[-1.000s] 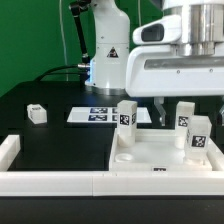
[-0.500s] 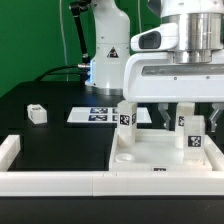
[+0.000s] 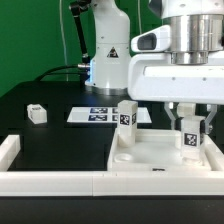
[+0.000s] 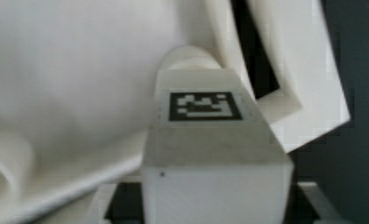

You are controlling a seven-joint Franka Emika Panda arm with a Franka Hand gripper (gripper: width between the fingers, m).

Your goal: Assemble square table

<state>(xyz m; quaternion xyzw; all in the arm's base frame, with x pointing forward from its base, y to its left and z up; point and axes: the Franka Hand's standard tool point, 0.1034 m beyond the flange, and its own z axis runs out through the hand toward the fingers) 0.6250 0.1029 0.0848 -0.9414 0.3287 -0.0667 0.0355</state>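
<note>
The square table's white top (image 3: 150,152) lies at the exterior view's lower right, its raised rim facing up. One white tagged leg (image 3: 126,117) stands upright at its far left corner. A second tagged leg (image 3: 191,138) stands upright on the top at the right. My gripper (image 3: 190,120) has come down over that second leg, one finger on each side. In the wrist view the leg (image 4: 202,105) fills the middle between the fingers (image 4: 113,200). My gripper (image 4: 211,205) is closed on the leg.
The marker board (image 3: 95,115) lies flat behind the table top. A small white part (image 3: 37,114) sits alone on the black table at the exterior view's left. Low white border walls (image 3: 50,181) run along the front and left. The arm's base (image 3: 108,55) stands at the back.
My gripper has stayed around the right-hand leg, and its fingers have drawn closer together. The right-hand leg has turned a little.
</note>
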